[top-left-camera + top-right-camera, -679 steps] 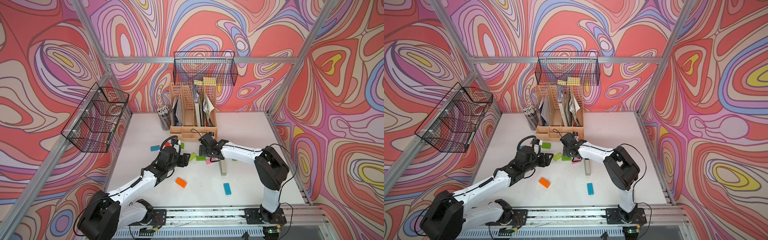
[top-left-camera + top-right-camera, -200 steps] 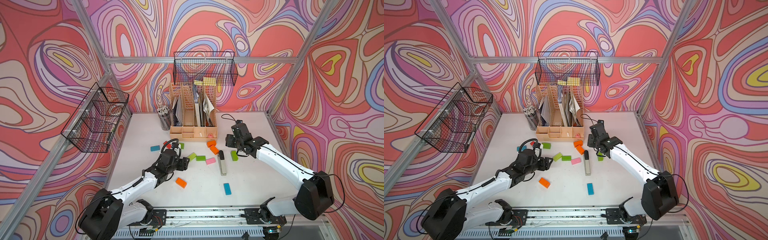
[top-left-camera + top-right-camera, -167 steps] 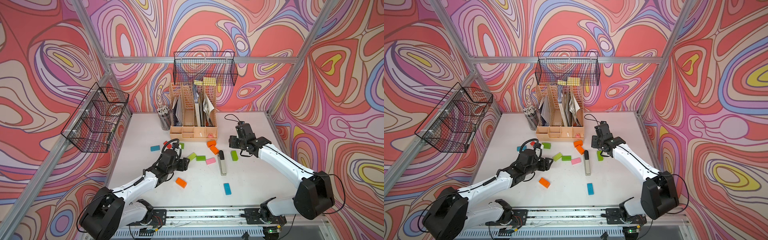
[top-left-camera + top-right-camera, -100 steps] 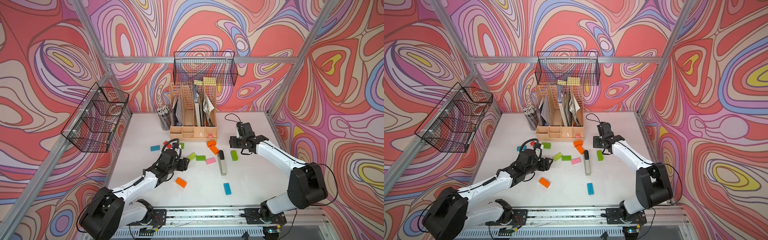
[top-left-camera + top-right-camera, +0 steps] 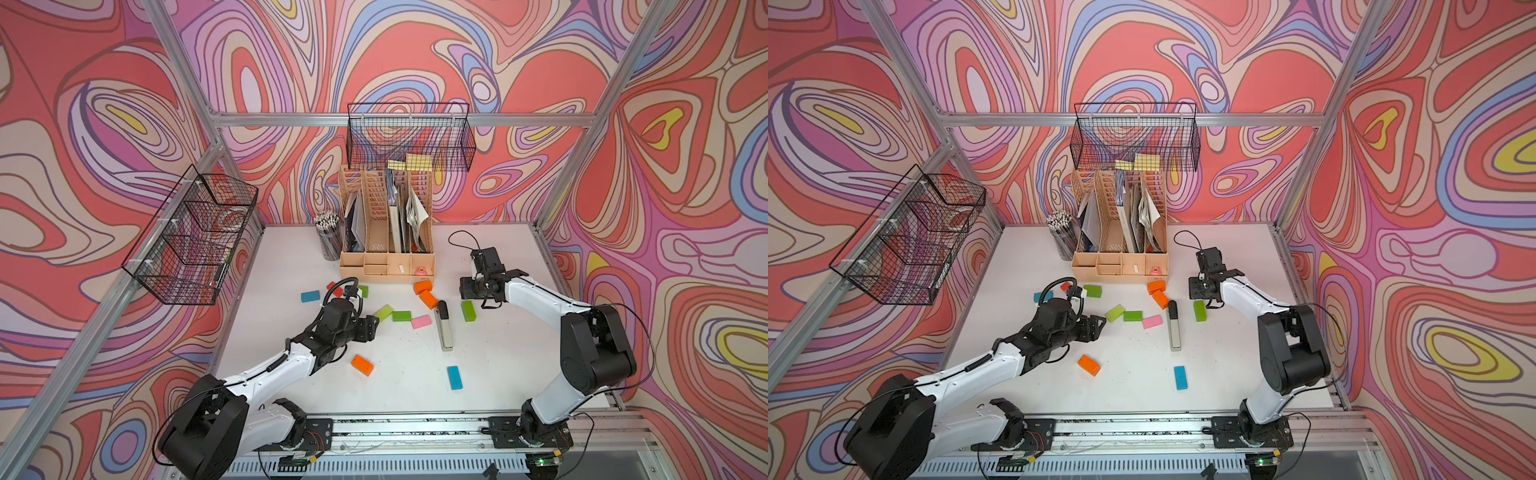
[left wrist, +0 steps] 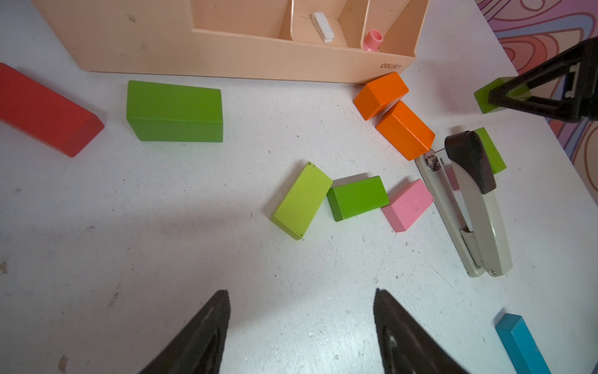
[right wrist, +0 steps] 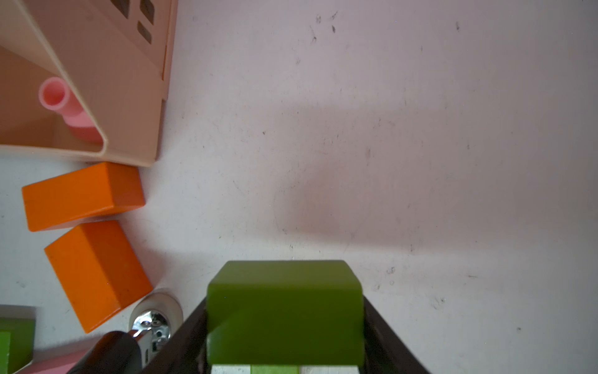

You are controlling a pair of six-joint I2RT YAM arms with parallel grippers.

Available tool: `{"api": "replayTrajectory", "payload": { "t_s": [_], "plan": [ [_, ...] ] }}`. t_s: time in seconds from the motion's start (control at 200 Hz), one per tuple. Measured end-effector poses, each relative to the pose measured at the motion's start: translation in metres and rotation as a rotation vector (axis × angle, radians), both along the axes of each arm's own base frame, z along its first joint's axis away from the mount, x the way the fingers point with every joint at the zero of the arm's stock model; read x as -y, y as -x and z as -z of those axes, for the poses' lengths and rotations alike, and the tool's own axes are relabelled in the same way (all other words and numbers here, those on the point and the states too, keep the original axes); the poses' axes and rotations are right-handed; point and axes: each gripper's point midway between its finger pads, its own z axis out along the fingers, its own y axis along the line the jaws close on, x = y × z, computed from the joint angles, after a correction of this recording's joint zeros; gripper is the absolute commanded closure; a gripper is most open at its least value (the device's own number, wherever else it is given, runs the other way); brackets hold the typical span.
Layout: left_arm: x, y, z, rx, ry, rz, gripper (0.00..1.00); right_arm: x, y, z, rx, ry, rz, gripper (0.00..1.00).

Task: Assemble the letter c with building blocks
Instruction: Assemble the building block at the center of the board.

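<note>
Right gripper (image 7: 285, 299): we log it clamped, jaws about half spread, on a dark green block (image 7: 284, 323) held over the white table (image 7: 420, 162), near two orange blocks (image 7: 97, 268). Left gripper (image 6: 300, 291): jaws parted and empty, hovering just short of a lime block (image 6: 302, 200). This heads a crooked, close-set row with a second green block (image 6: 357, 198) and a pink block (image 6: 407, 205). We count the other blocks loose and scattered.
</note>
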Motion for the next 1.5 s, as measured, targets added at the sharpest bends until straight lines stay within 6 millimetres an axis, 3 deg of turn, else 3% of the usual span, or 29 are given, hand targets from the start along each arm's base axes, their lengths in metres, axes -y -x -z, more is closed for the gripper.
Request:
{"api": "replayTrajectory", "payload": {
  "t_s": [0.3,1.497],
  "plan": [
    [0.0,0.001,0.008,-0.022,-0.01,0.004,0.27,0.002,-0.003,0.003,-0.002,-0.01,-0.005,0.48],
    [0.002,0.002,0.008,-0.026,-0.004,0.011,0.27,0.002,0.0,0.031,-0.076,-0.011,-0.019,0.47]
  ]
}}
